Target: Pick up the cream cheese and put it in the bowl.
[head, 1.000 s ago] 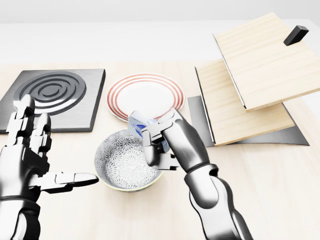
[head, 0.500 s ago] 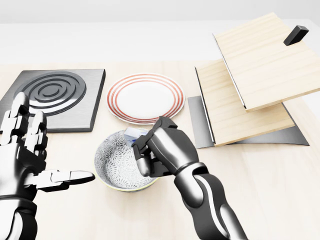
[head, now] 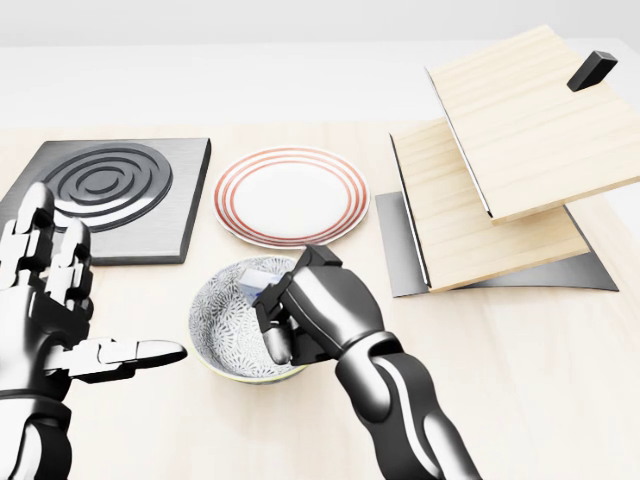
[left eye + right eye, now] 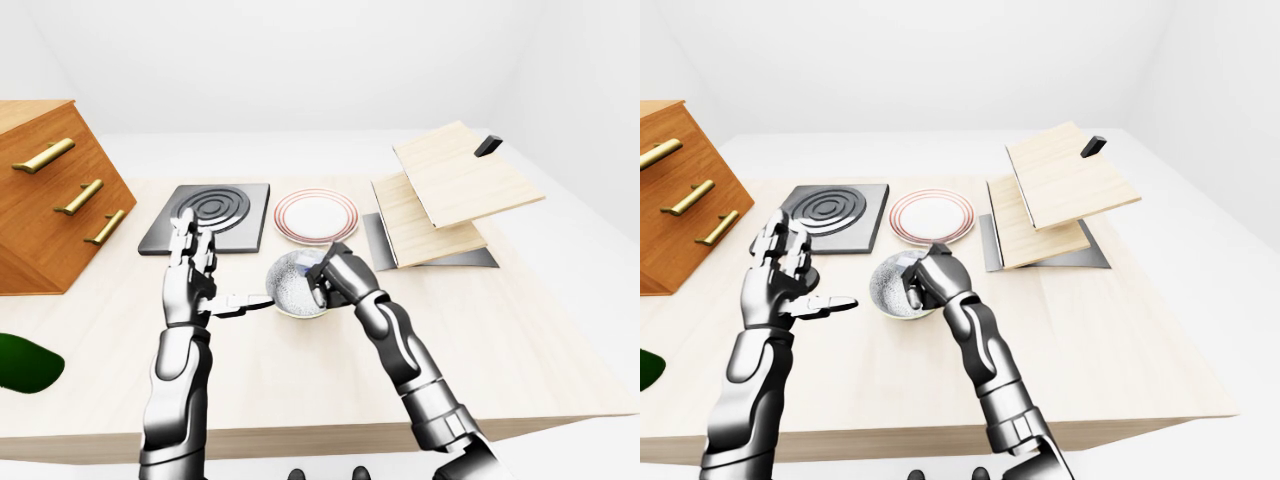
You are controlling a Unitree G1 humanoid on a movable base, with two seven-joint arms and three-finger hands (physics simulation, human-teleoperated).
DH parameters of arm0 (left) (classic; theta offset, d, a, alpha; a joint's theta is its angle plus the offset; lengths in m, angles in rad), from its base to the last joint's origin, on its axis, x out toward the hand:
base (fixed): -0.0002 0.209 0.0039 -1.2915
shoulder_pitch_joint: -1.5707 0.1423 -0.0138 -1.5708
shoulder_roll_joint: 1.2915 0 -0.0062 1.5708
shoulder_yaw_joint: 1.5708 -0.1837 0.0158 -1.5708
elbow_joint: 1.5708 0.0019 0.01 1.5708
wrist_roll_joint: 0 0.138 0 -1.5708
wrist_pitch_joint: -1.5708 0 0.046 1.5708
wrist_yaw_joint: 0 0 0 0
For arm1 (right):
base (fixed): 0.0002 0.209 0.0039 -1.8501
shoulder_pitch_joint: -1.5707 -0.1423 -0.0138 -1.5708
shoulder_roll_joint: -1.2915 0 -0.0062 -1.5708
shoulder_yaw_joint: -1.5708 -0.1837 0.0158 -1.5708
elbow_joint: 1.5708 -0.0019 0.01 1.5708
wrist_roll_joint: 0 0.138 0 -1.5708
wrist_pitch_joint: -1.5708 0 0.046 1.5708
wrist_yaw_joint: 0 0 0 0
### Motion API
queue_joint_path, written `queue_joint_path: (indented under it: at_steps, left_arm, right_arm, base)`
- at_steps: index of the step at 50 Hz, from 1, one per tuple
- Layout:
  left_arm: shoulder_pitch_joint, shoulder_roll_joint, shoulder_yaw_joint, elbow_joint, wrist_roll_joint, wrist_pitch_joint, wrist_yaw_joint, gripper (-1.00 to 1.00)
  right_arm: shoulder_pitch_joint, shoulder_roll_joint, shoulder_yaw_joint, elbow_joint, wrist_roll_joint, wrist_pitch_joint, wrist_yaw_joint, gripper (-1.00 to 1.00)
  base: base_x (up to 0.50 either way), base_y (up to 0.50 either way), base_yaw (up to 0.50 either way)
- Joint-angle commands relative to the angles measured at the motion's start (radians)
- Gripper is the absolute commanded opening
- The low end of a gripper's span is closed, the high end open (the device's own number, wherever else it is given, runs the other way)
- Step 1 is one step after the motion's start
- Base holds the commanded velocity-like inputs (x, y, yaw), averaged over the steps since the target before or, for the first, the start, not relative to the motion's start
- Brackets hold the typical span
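Plate [image 3: 291, 195] just above bowl [image 3: 222, 318]; left hand [image 3: 55, 320] flanks bowl's left.

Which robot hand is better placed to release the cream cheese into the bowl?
The right robot hand: it holds the cream cheese over the bowl. The left robot hand stands open beside it.

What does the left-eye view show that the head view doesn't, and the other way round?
Only the left-eye view shows the brown wooden drawer chest with brass handles, a dark green shape at its left edge, and the table's near edge.

Only the head view shows the pale cream cheese packet clearly, held over the patterned grey bowl by the right hand.

Both show the open left hand, the red-ringed white plate, the black stove plate and the tilted light wooden boards.
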Motion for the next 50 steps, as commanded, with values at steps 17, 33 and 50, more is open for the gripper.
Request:
queue_joint_path:
  at_steps: [17, 33, 50]
  left_arm:
    - [0.003, 0.0, 0.006, -0.034, -0.009, 0.0, -0.002, 1.0]
    - [0.003, -0.002, 0.001, -0.026, -0.006, 0.0, -0.002, 1.0]
    - [0.002, -0.002, 0.0, -0.024, -0.007, 0.0, -0.002, 1.0]
  right_arm:
    - [-0.043, 0.008, -0.002, 0.072, -0.084, 0.0, -0.055, -1.0]
    - [-0.042, 0.011, -0.004, 0.049, -0.078, 0.0, -0.046, -1.0]
    - [-0.036, 0.014, 0.0, 0.035, -0.073, 0.0, -0.031, 1.0]
  base:
    - [0.0, 0.0, 0.0]
    - [0.0, 0.0, 0.0]
    - [0.0, 0.0, 0.0]
